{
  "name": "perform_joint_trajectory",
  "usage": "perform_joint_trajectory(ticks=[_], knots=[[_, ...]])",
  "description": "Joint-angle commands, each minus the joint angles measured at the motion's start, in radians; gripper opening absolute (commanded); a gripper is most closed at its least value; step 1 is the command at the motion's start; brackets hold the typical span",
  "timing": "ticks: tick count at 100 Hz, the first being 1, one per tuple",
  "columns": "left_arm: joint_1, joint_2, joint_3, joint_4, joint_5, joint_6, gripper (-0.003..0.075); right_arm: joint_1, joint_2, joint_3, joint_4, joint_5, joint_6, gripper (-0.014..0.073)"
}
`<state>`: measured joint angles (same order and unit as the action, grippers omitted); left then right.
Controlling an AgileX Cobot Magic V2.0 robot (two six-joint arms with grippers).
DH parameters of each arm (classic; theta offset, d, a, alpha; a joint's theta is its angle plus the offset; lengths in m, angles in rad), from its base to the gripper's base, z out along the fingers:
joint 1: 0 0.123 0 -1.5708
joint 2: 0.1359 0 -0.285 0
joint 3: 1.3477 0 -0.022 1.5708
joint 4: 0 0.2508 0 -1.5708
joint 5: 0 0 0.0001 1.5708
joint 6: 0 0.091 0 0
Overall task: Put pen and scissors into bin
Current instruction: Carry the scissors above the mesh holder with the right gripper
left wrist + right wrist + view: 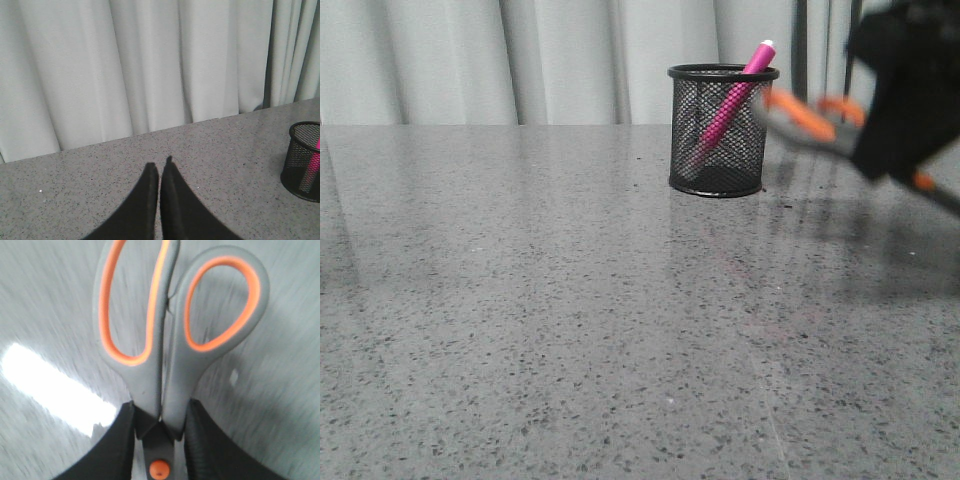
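Right, I see my right gripper (160, 437) clamped on the scissors (175, 330), blurred, probably just off the bin (723, 130) at its three o'clock. The pen (730, 105) leans inside. My left gripper (160, 172) is closed, empty, over the counter (570, 330).

Motion blur smeared the scissors (807, 118) and right gripper (905, 95) in the front view, its edge cropping the gripper. Mesh veiled the pen (728, 108) inside the bin (720, 130); scissor blades stayed hidden.
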<state>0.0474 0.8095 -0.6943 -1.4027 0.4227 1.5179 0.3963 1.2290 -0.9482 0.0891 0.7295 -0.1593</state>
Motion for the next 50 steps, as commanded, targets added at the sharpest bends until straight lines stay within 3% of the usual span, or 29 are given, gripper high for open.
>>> perform_joint_trajectory(ticks=[1,23,50], knots=[[-0.008,-0.006,-0.026,-0.045,0.001,0.0,-0.0019,-0.002,-0.116,0.034,0.022,-0.251,-0.011,-0.0075],[-0.008,-0.006,-0.026,-0.045,0.003,0.0,-0.0019,-0.002,-0.174,0.105,0.035,-0.742,-0.011,-0.0076],[-0.008,-0.006,-0.026,-0.063,0.003,0.0,-0.0019,0.0,0.024,0.103,0.035,-1.289,-0.011,-0.0076]])
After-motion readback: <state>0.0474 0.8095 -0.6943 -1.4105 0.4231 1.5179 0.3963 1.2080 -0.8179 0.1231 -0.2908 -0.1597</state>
